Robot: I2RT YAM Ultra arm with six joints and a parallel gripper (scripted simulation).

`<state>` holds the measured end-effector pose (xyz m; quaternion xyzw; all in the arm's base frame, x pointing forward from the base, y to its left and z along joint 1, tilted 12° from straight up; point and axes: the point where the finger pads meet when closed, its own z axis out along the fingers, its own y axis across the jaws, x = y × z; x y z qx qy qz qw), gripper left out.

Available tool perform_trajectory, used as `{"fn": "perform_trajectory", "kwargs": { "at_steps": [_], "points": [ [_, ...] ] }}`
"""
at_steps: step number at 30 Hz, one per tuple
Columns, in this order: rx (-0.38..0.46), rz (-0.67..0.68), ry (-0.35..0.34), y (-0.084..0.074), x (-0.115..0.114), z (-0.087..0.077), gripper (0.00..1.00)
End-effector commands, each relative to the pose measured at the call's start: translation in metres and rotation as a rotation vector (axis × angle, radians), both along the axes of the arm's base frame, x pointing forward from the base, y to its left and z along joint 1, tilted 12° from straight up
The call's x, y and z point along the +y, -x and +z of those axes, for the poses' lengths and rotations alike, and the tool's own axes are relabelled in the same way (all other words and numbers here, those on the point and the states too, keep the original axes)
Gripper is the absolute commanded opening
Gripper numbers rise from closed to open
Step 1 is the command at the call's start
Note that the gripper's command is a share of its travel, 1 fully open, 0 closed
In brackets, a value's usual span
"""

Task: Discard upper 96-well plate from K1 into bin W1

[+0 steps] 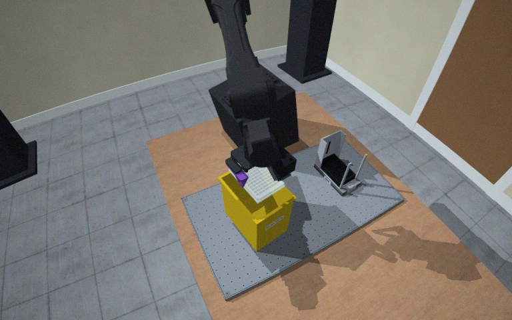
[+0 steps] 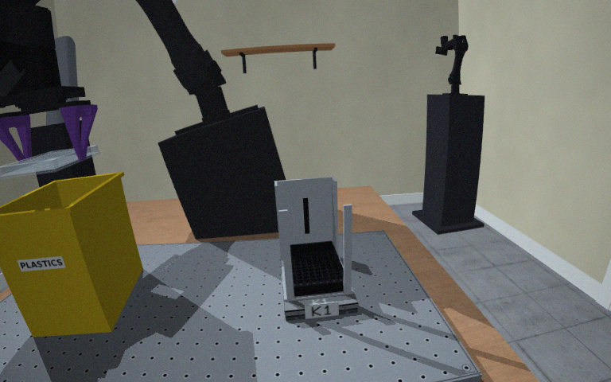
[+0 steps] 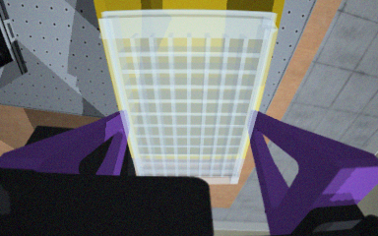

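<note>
- We are at the drop step: our claw is clamped on the clear, gridded 96-well plastic plate, its purple fingers pressing the plate's two long sides.
- The plate hangs nearly flat above the mouth of the yellow plastics bin; in the wrist view the bin's yellow walls show through and around it.
- Most of the plate juts forward, away from the claw.
- The next move, we judge, calls for carrying the gripped plate further forward over the bin's mouth, so it can fall inside without striking the rim.
- The black lower plate sits on the grey K1 stack rack, well apart on the perforated table.
</note>
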<state>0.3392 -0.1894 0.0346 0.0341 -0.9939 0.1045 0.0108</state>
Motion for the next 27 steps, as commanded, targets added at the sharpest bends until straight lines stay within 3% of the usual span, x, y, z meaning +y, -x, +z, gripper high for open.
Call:
{"fn": "perform_trajectory", "kwargs": {
  "at_steps": [1, 10, 27],
  "points": [
    [-0.023, 0.003, 0.004, -0.004, 0.001, 0.007, 0.0],
    [-0.023, 0.003, 0.004, -0.004, 0.001, 0.007, 0.0],
    [-0.023, 0.003, 0.005, -0.006, -0.005, -0.017, 0.0]
  ]
}}
